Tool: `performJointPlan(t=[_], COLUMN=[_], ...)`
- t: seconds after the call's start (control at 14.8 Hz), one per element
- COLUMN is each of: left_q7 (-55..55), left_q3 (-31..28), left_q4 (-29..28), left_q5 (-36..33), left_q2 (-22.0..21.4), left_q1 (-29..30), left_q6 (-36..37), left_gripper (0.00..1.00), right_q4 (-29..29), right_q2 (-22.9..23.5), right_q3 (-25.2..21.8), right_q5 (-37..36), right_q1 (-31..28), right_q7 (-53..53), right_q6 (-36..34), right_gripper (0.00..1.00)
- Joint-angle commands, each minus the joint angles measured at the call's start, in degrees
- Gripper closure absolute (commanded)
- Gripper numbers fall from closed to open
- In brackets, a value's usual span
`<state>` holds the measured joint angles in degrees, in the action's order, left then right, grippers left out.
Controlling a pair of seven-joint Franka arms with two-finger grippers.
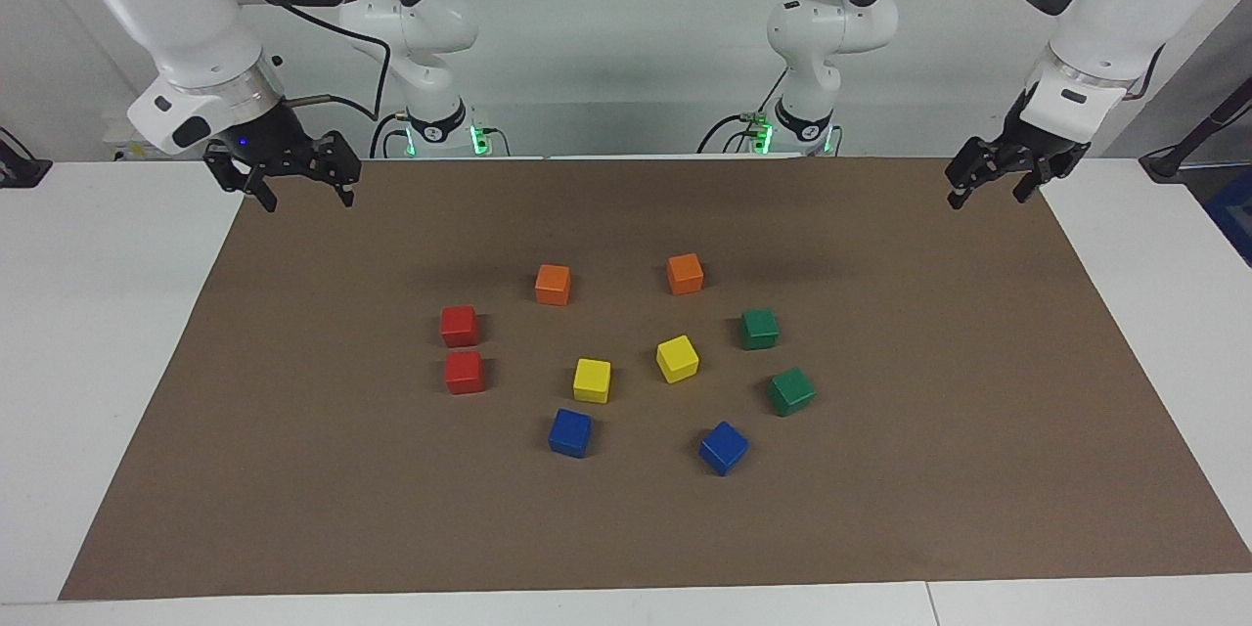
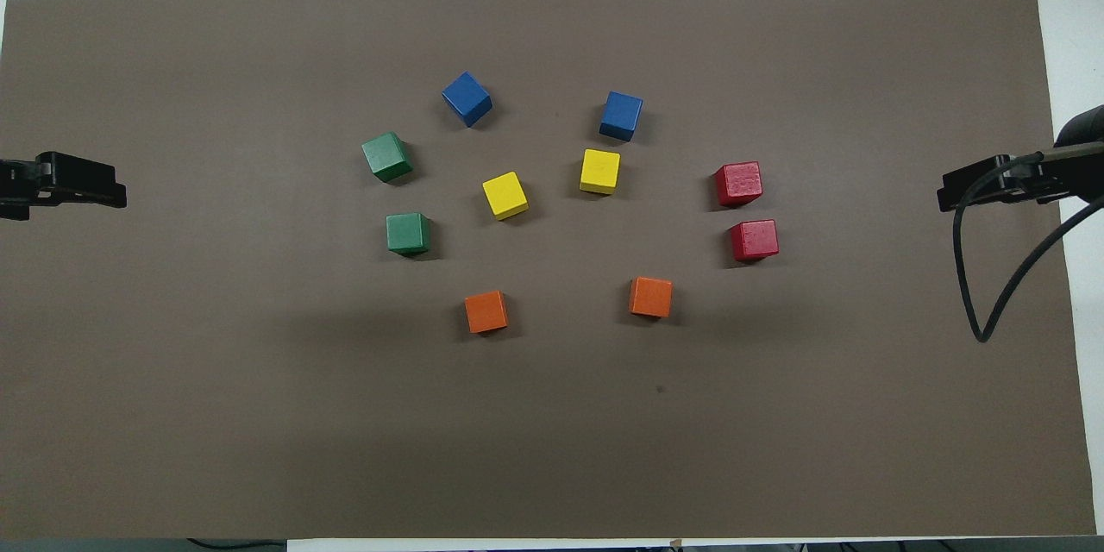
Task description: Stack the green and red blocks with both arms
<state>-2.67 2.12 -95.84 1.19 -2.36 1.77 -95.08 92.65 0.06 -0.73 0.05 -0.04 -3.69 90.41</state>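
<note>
Two small matte red cubes (image 1: 461,349) and two dark green cubes (image 1: 774,359) are sitting unstacked on the brown-covered bench (image 1: 293,469); light, rigid, best pinched across flat sides. Left hand (image 1: 990,184) and right hand (image 1: 305,186) are hovering, fingers apart

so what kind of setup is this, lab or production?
Most likely a robotics lab bench: two arms with open, empty grippers, left and right, over a brown mat with coloured test cubes, such as a red block.

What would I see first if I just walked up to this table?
A ring of bright little cubes in the middle of the brown mat: two red blocks toward the right arm's end, two green blocks toward the left arm's. The open left gripper and right gripper hang over the mat's left and right edges.
</note>
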Motion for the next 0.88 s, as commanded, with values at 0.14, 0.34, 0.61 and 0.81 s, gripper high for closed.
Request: performJointPlan(t=[0.14,0.34,0.61,0.81], left_q7=[0.6,0.1,0.5,0.0], left_q3=[0.5,0.5,0.5,0.7], left_q4=[-1.5,-1.5,-2.0,-2.7], left_q5=[-0.8,-0.8,-0.7,-0.7], left_q2=[-1.4,-1.4,-1.9,-2.1], left_q1=[0.1,0.3,0.3,-0.1], left_q6=[-0.9,-1.2,-0.7,-1.0], left_gripper=[0.0,0.0,0.0,0.0], right_q4=[-0.6,-0.5,1.6,8.2], right_q2=[0.3,0.3,-0.2,-2.3], right_q3=[0.3,0.3,0.5,1.0], right_q5=[-1.2,-1.2,-0.4,-0.1], right_q1=[0.0,0.0,0.1,3.1], right_q7=[0.5,0.5,1.7,5.5], right_q6=[-0.9,-0.8,0.7,7.5], right_gripper=[0.0,0.0,0.0,0.0])
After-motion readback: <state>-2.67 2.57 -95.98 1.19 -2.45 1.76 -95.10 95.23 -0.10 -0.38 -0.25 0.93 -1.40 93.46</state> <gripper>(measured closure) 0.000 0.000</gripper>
